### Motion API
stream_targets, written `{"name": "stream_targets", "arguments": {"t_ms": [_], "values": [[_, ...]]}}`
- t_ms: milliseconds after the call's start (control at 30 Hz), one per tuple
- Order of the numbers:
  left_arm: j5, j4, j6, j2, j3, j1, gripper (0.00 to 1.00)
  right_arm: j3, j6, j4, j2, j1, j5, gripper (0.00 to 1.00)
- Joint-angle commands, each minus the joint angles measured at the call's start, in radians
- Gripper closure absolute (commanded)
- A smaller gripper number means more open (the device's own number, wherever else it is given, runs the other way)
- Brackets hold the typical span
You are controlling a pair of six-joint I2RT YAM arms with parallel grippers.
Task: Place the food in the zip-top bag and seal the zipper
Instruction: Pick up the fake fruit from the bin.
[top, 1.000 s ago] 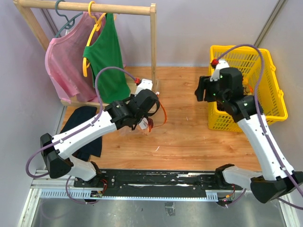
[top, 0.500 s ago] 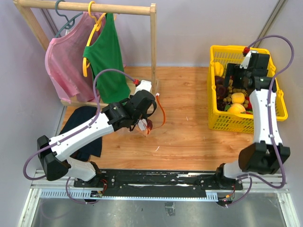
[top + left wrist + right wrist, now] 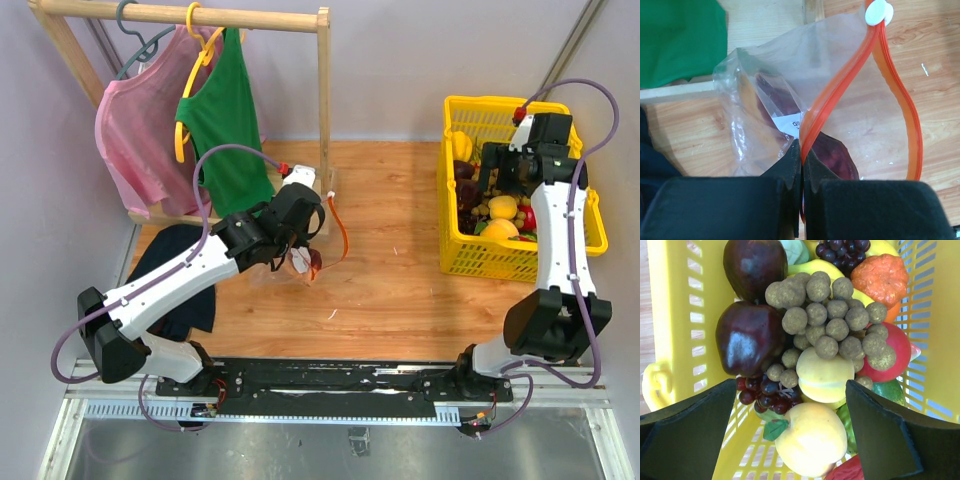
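My left gripper (image 3: 303, 256) is shut on the zipper (image 3: 832, 97), the orange-red strip of the clear zip-top bag (image 3: 760, 105). It holds the bag's mouth open above the wooden table. A dark purple food piece (image 3: 837, 155) lies inside the bag, which also shows in the top view (image 3: 312, 262). My right gripper (image 3: 795, 440) is open and empty just above the food in the yellow basket (image 3: 592, 240). Between its fingers lie two orange-yellow fruits (image 3: 812, 440) (image 3: 825, 375). Two dark purple fruits (image 3: 747, 337) and a red pepper (image 3: 852, 471) lie close by.
A cluster of tan balls (image 3: 830, 320) and a dark grape bunch (image 3: 765, 390) lie on top of the basket's fruit. A wooden clothes rack (image 3: 323, 100) with a pink and a green shirt stands at the back left. A dark cloth (image 3: 175, 270) lies at the left.
My right arm has swung right from the basket's left side to above its contents and then sunk a little. My left gripper has shifted slightly with the bag still held.
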Motion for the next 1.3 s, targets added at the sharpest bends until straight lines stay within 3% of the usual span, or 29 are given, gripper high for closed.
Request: {"name": "stream_targets", "arguments": {"t_ms": [0, 167, 533, 733, 1067, 1267], "values": [[0.028, 0.036, 0.013, -0.005, -0.008, 0.011, 1.00, -0.027, -0.028, 0.010, -0.037, -0.006, -0.086, 0.10], [0.028, 0.038, 0.012, -0.010, -0.009, 0.011, 1.00, 0.000, 0.044, 0.049, 0.030, -0.004, -0.271, 0.14], [0.034, 0.045, 0.016, -0.010, -0.011, 0.015, 1.00, 0.008, 0.123, 0.107, 0.161, -0.005, -0.307, 0.15], [0.045, 0.050, 0.017, -0.007, -0.012, 0.020, 1.00, -0.011, 0.119, 0.095, 0.224, -0.003, -0.256, 0.15], [0.053, 0.053, 0.015, -0.005, -0.015, 0.025, 1.00, -0.008, 0.106, 0.106, 0.291, -0.003, -0.301, 0.17], [0.054, 0.056, 0.016, -0.007, -0.017, 0.025, 1.00, 0.011, 0.109, 0.107, 0.266, -0.005, -0.307, 0.38]]}}
